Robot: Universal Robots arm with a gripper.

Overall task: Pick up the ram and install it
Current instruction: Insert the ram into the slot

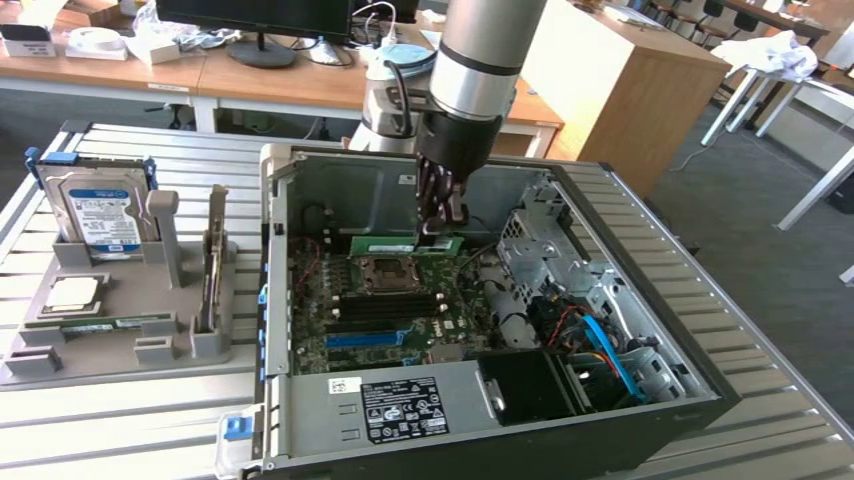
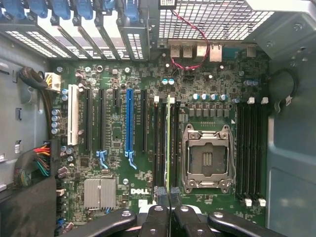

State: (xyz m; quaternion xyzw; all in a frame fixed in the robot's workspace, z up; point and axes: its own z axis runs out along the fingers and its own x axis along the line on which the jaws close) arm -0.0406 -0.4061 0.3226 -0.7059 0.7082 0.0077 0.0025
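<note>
**Fingers (image 2: pixel 158 212) Clamped on the Ram (image 2: pixel 169 143) over the Board**

The fingers are pressed together on the two flat faces of the ram, with only the thin stick between them. It is held on edge, presumably so that its contact edge points down at the motherboard (image 2: pixel 197 84). It is also lined up with the black memory slots (image 2: pixel 160 143), so that it would go straight into one. Whether the lower edge has met a slot cannot be told.

From the wrist, the ram is seen edge-on as a narrow yellow-green line. In the exterior view it is a long green strip (image 1: pixel 394 243) with a pale patch, possibly a label. There it runs from the exterior view's left to its right, and the gripper (image 1: pixel 435 232) is placed a little right of its middle.

The open processor socket (image 2: pixel 206 158) sits just beside those slots, and a blue expansion slot (image 2: pixel 130 121) lies beyond them on the other side. All of this is enclosed by the opened computer case (image 1: pixel 627 215).

Well apart, at the exterior view's left, a grey stand (image 1: pixel 94 355) is set on the slatted table (image 1: pixel 134 420). A hard drive (image 1: pixel 100 215) is propped upright in it and a processor chip (image 1: pixel 74 292) is laid flat.
</note>
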